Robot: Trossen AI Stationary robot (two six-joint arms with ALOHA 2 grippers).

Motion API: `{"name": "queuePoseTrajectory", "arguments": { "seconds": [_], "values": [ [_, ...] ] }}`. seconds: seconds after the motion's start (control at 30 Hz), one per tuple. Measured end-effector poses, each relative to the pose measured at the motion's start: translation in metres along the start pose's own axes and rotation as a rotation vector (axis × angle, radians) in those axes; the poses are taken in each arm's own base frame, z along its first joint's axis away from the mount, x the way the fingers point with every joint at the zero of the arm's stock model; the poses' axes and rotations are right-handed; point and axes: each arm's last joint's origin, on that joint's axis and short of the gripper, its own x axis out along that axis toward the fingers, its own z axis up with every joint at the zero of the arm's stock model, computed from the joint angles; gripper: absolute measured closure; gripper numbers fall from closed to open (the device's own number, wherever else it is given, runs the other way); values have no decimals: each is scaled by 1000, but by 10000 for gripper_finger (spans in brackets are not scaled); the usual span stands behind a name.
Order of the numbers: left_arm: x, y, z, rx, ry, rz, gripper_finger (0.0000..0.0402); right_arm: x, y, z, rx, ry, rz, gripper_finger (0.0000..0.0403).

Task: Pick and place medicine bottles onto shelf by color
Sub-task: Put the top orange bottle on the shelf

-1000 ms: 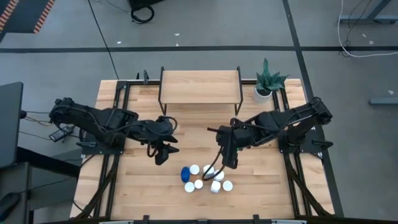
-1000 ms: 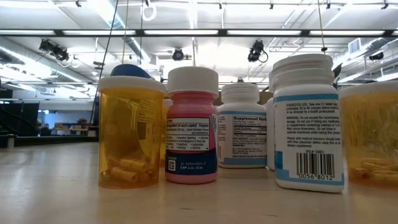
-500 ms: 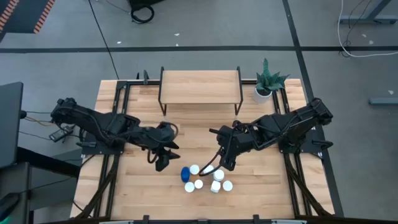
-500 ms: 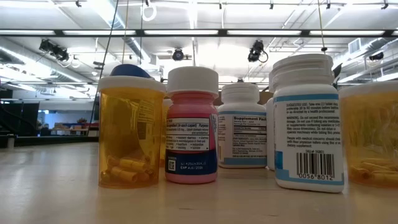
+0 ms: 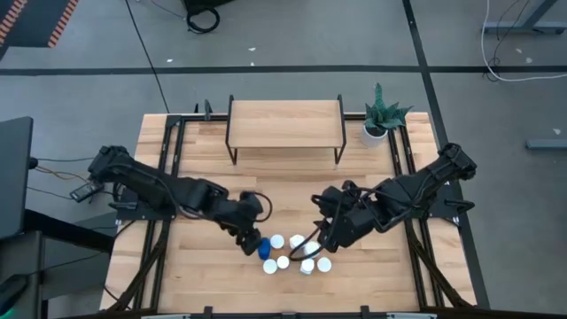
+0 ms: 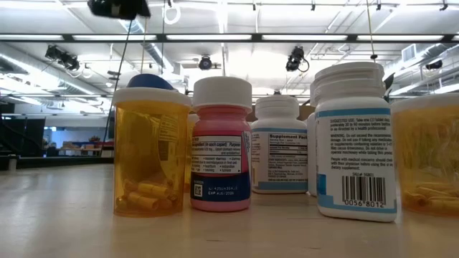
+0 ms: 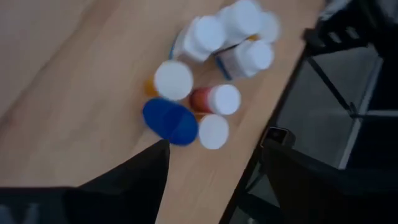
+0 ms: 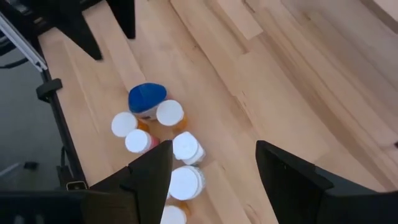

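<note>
Medicine bottles (image 5: 292, 252) cluster between both arms, left pincer (image 5: 251, 237) and right pincer (image 5: 326, 237) poised above, fingers apart.

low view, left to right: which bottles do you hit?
Orange bottle → pink bottle → white supplement bottle → big white barcode bottle → orange bottle cut off at the right edge.
</note>
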Motion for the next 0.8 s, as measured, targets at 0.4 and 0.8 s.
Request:
{"name": "queuePoseTrajectory", "arguments": {
  "seconds": [0.4,0.8],
  "values": [
    [47,-13,-5,233,9,-11,134,-2,2,-2,-40,-21,-9,164],
    [51,-14,0,980,-126,143,133,-2,2,-2,-24,-27,-12,164]
  ]
}}
